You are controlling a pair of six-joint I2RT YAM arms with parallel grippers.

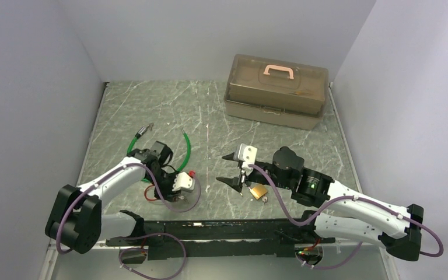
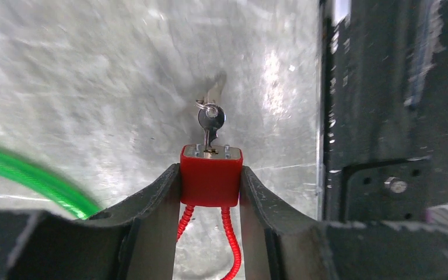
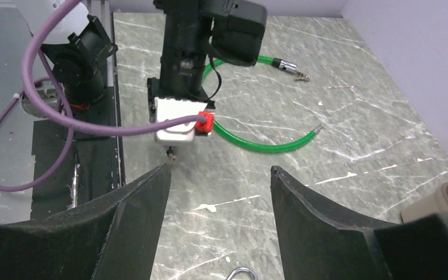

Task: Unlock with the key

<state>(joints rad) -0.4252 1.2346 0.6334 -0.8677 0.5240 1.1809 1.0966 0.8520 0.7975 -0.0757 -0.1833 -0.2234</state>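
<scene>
My left gripper (image 2: 210,172) is shut on a red padlock (image 2: 210,179), its fingers pressing the two sides of the body. A silver key (image 2: 210,119) sticks out of the keyhole in the lock's face, pointing at the table. The red cable shackle (image 2: 231,245) loops back between the fingers. In the top view the left gripper (image 1: 188,182) holds the lock (image 1: 191,174) low over the table's near middle. My right gripper (image 3: 219,175) is open and empty, facing the red lock (image 3: 206,123) from a short way off; it also shows in the top view (image 1: 226,169).
A brass padlock (image 1: 258,191) lies under the right wrist, its shackle (image 3: 240,273) at the bottom edge of the right wrist view. A green cable (image 1: 185,146) curves behind the left gripper. A tan toolbox (image 1: 277,90) stands at the back right. The black base rail (image 1: 210,233) runs along the near edge.
</scene>
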